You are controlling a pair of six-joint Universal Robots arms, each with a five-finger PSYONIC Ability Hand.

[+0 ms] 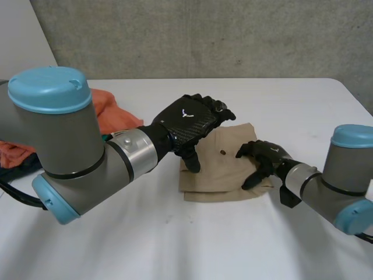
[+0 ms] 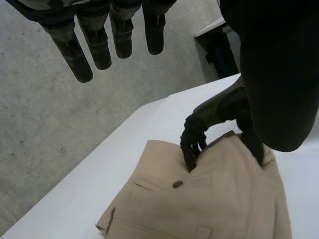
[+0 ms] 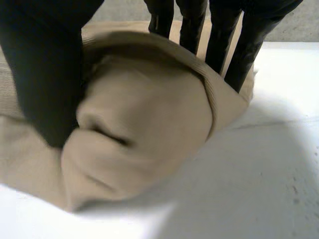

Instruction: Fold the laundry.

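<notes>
The tan garment (image 1: 218, 175) lay folded in the middle of the white bench (image 1: 175, 245), a dark button (image 1: 224, 153) showing on its top face. And there was the right robot hand (image 1: 265, 156), in at the garment's right edge! Its fingers and thumb were curled round a thick fold of the cloth. The right wrist view made it plain: the tan cloth (image 3: 149, 129) was bunched up between the thumb (image 3: 45, 74) on one side and the fingers (image 3: 224, 45) on the other, the fold lifted a little off the bench.

Over on the left, the left robot hand (image 1: 189, 119) hovered above the garment's far-left part, holding nothing. Its fingers (image 2: 99, 45) hung straight and loose in its own wrist view, with the garment (image 2: 219, 199) and its button (image 2: 177, 184) below the palm. From there the right robot hand (image 2: 197, 132) showed too, fingertips down on the cloth. Only the left thumb pointed down toward the garment's left edge; whether it touched, I could not tell.

Far left on the bench, behind the left arm, sat a heap of orange cloth (image 1: 108, 111).
</notes>
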